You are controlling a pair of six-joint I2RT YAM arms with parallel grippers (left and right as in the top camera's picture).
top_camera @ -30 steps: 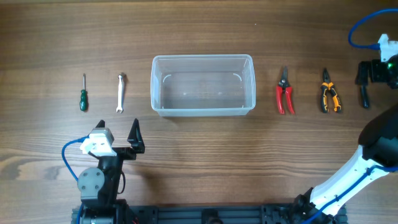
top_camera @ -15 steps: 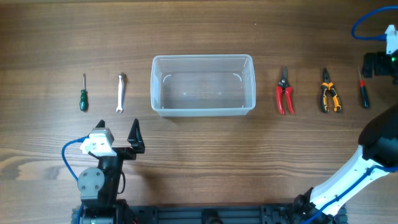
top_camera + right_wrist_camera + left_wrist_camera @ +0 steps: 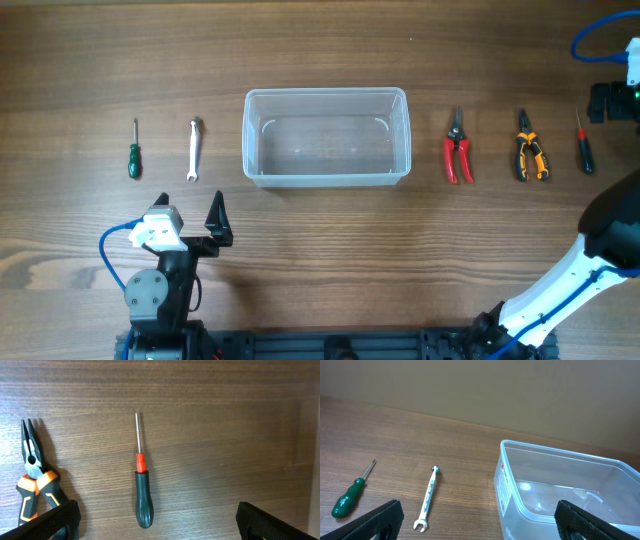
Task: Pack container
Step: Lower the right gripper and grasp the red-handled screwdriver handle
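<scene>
Empty container (image 3: 326, 93) mid-table; right gripper (image 3: 157, 519) out at its 3 o'clock.
The right gripper's fingers are spread wide, as are those of the left gripper (image 3: 477, 520) at the container's 8 o'clock. Between the right fingers lies the red-collared screwdriver (image 3: 143, 502), shaft to 12, handle to 6; this arm is far nearer.

The container (image 3: 327, 93), a clear rectangular plastic bin with rounded corners and a thick rim, is seen standing upright and open-topped just toward 12 o'clock of the overhead view's centre, its long sides laid from 9 to 3 o'clock.
</scene>
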